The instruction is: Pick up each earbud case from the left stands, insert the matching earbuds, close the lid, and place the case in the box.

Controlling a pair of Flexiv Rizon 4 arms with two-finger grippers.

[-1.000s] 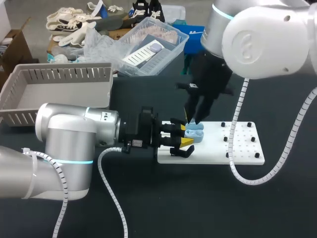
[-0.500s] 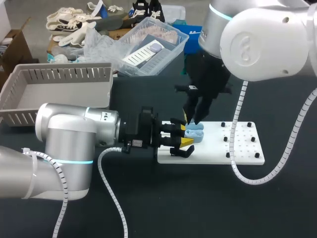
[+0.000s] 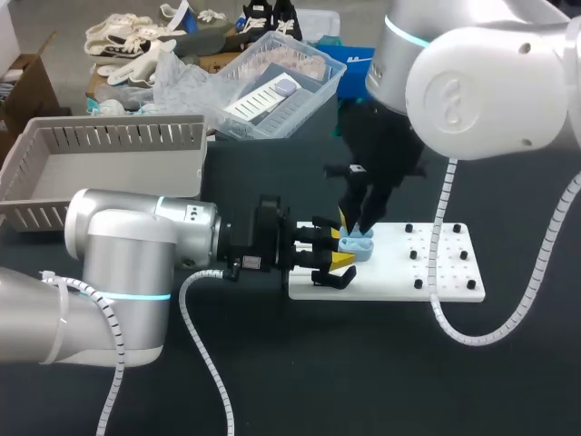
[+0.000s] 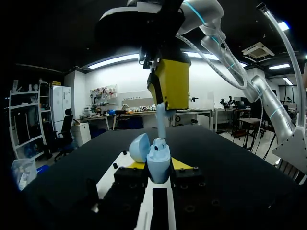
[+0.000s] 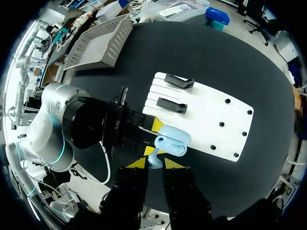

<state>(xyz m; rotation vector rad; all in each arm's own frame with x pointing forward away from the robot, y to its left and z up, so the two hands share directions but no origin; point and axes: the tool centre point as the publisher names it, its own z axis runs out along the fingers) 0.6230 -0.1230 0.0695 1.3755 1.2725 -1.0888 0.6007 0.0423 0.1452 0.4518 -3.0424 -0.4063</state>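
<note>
Left gripper point(image 3: 338, 257) is clamped on the open light-blue earbud case point(image 3: 359, 245) over the white board's point(image 3: 445, 272) left end. Right gripper point(image 3: 360, 221) pinches an earbud point(image 4: 161, 128) just above it; best lowered straight, stem first. Case mouth faces up, lid point(image 4: 139, 147) swung far, long axis apparently left-right

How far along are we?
Done: the case is in the left tool, lid open. In hand: the right tool holds an earbud at the case's opening. Left: seat it, shut the lid, place the case in the box, which looks empty.
</note>
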